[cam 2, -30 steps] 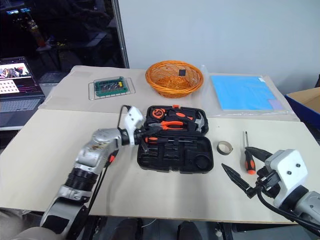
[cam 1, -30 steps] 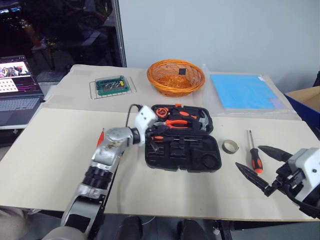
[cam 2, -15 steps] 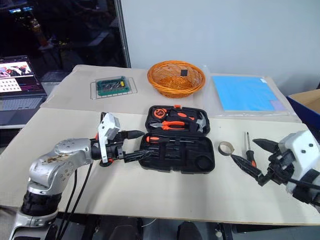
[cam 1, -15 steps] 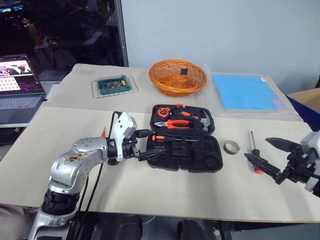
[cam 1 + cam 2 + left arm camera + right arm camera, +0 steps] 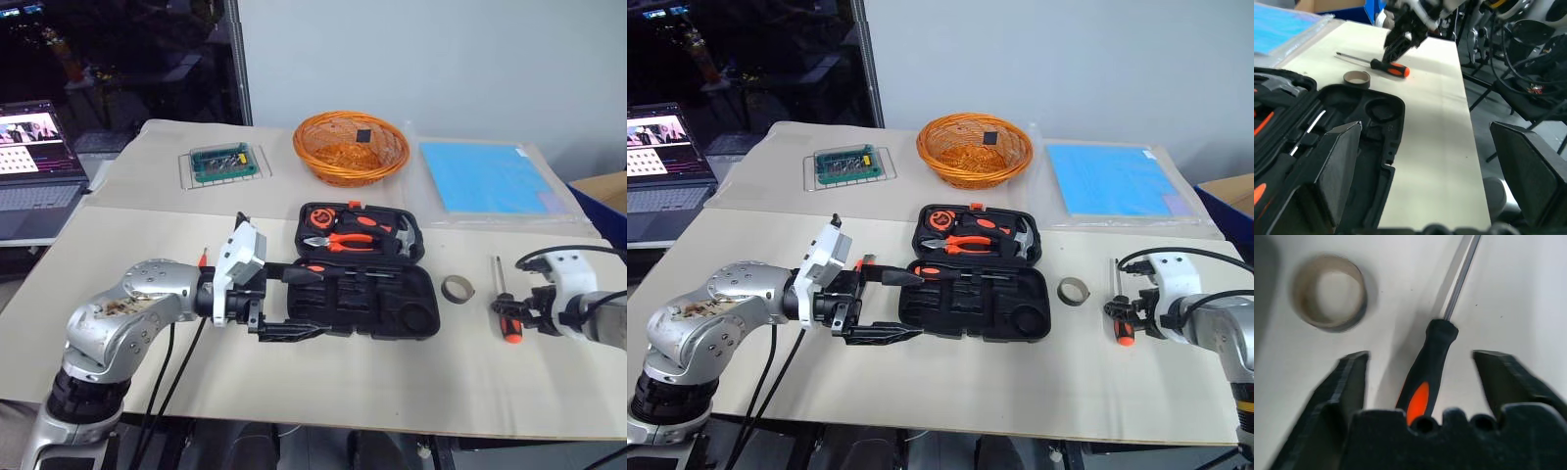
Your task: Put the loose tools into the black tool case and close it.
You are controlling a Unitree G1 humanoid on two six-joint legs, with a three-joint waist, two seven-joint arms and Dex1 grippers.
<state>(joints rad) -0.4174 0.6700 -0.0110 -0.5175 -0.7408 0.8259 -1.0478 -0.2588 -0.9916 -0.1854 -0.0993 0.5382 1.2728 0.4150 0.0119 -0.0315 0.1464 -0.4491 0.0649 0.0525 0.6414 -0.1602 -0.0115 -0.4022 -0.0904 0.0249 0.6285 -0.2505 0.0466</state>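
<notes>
An orange wicker basket [image 5: 351, 148] is standing at the far side of the table [image 5: 411, 382], and a small dark square thing is lying inside it. To its left, a green circuit board [image 5: 222, 162] is resting on a wire rack. To its right, a blue sheet [image 5: 488, 177] in a clear cover is lying flat. An open laptop [image 5: 37, 157] with a lit screen is sitting on a lower surface beyond the left edge of the table. A dark window is filling the far left, and a corner of a cardboard box [image 5: 600, 186] is showing at the right.
</notes>
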